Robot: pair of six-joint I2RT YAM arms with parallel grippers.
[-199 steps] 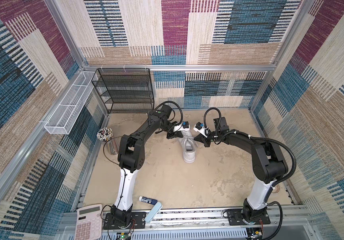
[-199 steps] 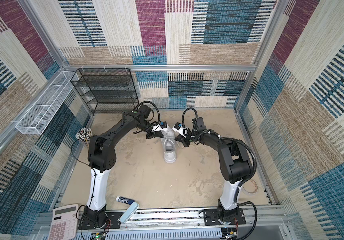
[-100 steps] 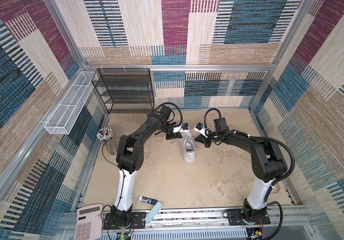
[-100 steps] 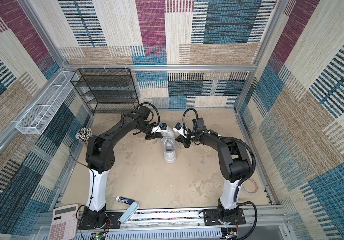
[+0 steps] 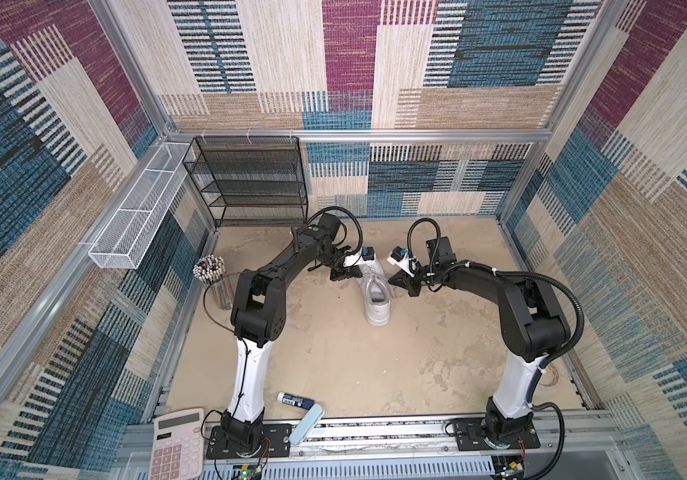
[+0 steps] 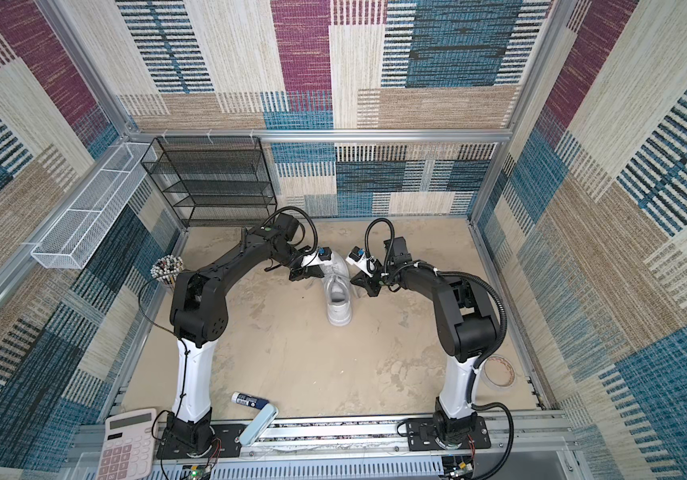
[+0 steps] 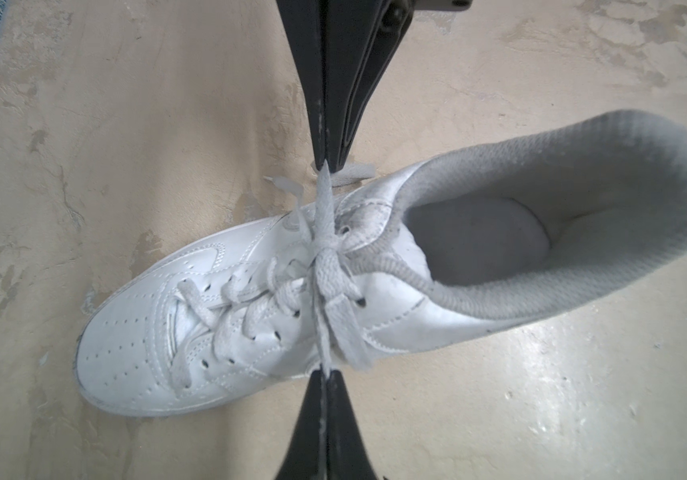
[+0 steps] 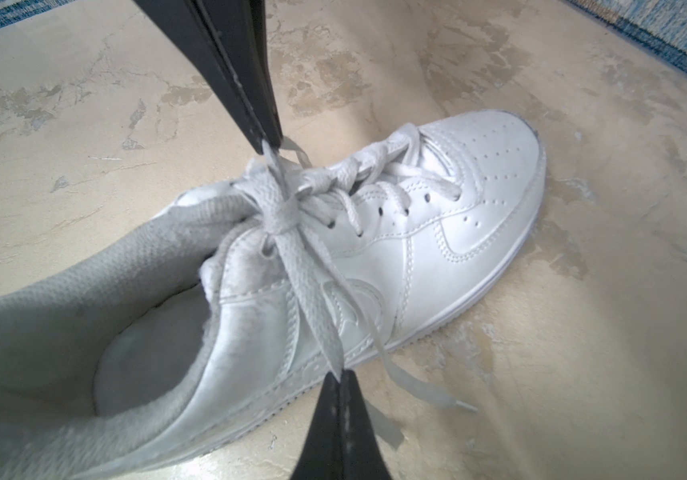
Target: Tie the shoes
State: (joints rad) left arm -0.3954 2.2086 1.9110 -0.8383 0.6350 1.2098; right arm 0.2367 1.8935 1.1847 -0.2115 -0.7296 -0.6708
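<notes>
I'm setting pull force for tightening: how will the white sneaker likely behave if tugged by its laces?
The sneaker looks light and empty, so it may slide on the smooth tabletop. Its flat, wide sole probably resists tipping. The laces, pinched by the left gripper and right gripper, look floppy and should transmit pull only.
</notes>
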